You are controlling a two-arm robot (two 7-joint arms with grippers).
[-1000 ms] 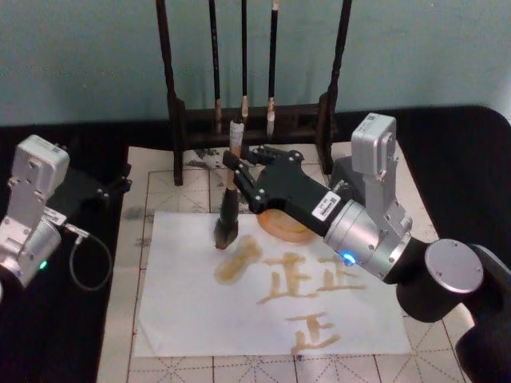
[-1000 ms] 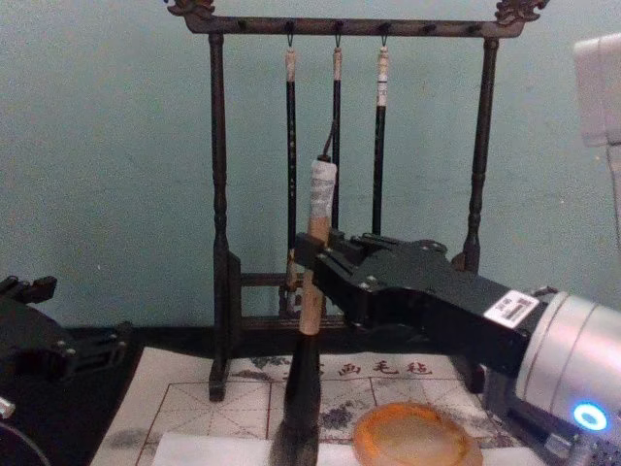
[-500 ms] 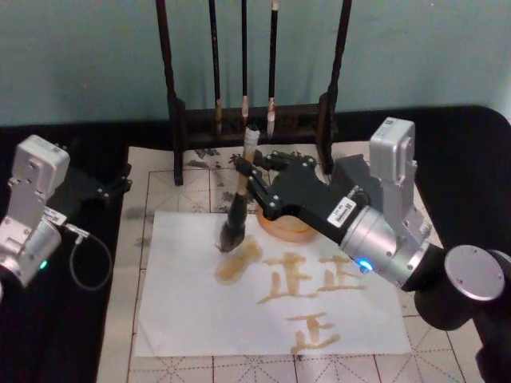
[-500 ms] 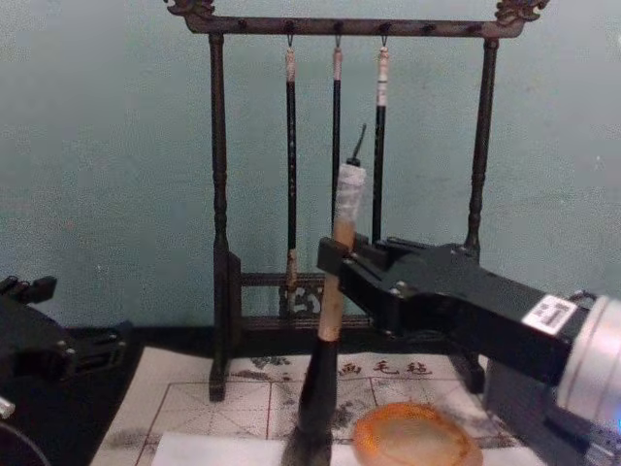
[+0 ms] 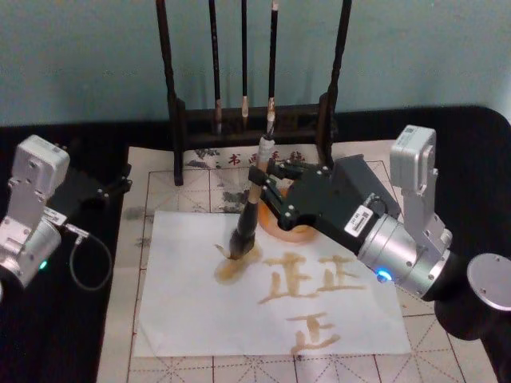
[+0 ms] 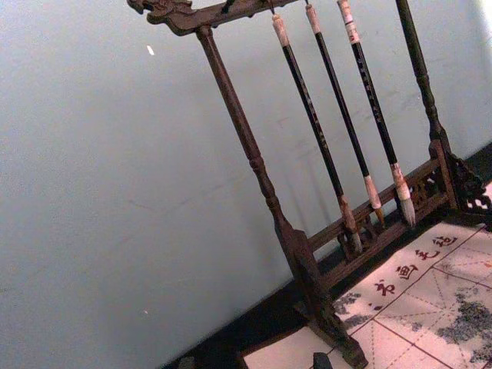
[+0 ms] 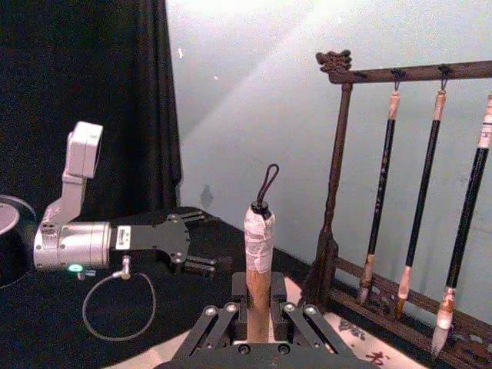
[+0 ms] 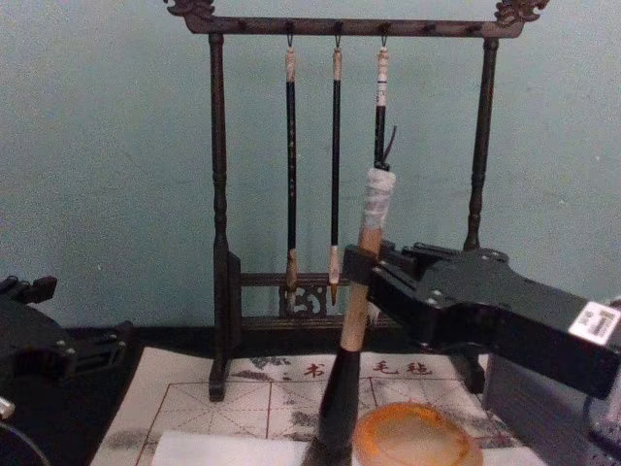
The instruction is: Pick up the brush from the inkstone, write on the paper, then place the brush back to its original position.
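Your right gripper [image 5: 263, 177], clenched on the brush [image 5: 247, 215], has shifted rightward and tilted it. The bristles press the paper [image 5: 184, 311], so writing looks under way. Left gripper [image 5: 104, 190] sits released, parked left.

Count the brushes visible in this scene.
4. On the rack hang the left thin brush, middle thin brush and right thin brush; the right gripper holds the thick brush, bristles on the paper.

brush [image 5: 245, 226] tip on paper [image 5: 184, 307], inkstone [image 8: 417, 439] right of it, rack [image 8: 219, 194] with 3 thin brushes [image 8: 336, 146] behind
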